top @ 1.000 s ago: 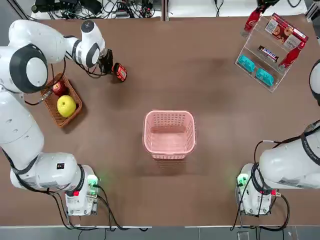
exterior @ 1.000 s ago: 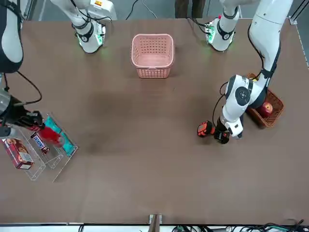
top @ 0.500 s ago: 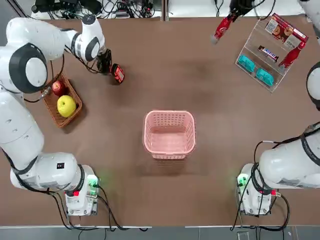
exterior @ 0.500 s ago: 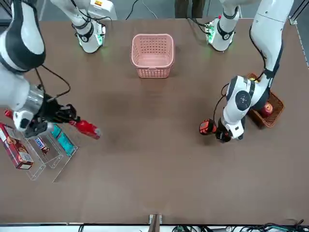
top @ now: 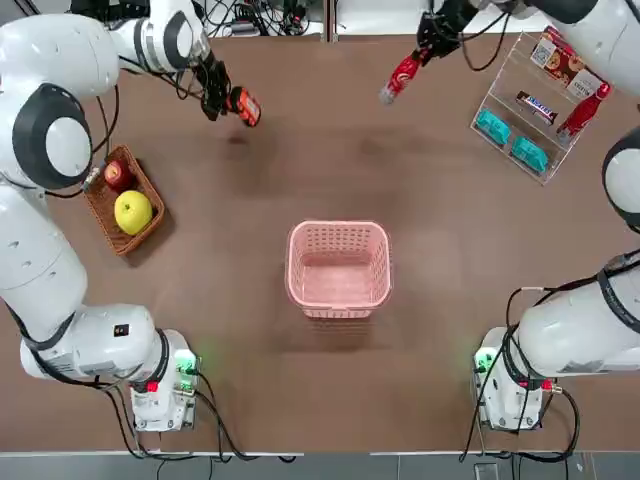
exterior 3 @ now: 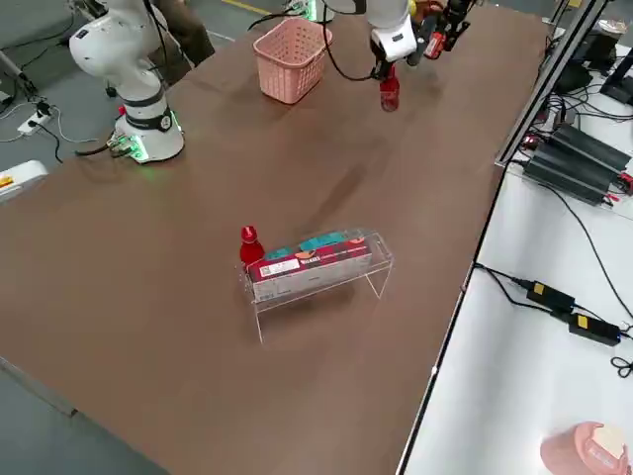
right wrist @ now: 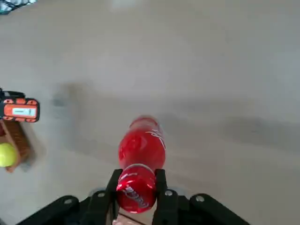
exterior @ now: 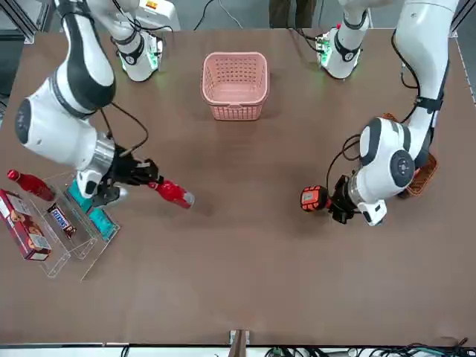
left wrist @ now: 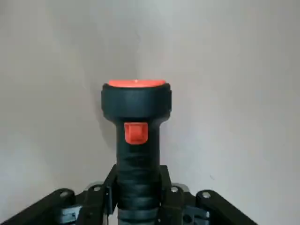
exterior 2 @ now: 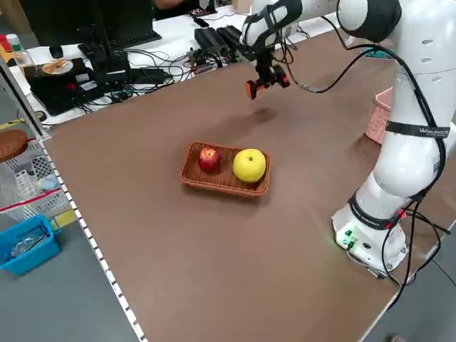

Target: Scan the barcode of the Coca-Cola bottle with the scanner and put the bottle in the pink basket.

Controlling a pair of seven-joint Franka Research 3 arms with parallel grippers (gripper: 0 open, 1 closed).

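The left end effector hangs above the far left part of the desk, its fingers pinching the grip of the scanner; the orange head juts out ahead of the fingers toward the desk's middle, and the wicker basket of fruit lies below and nearer the robot's base; the pink basket stands well apart, between both arms and nearer the bases than either end effector; the right end effector hangs over the desk, inside the far edge, clamped on the cap end of the Coca-Cola bottle, whose body slants out beyond the fingers toward the scanner; just beyond that end effector's other side sits the clear display rack with snacks. Risks, as I judge them: the bottle is held only by its neck, so a swing could twist it in the grip; the barcode may face away from the scanner's window; the two arms closing on each other could collide.
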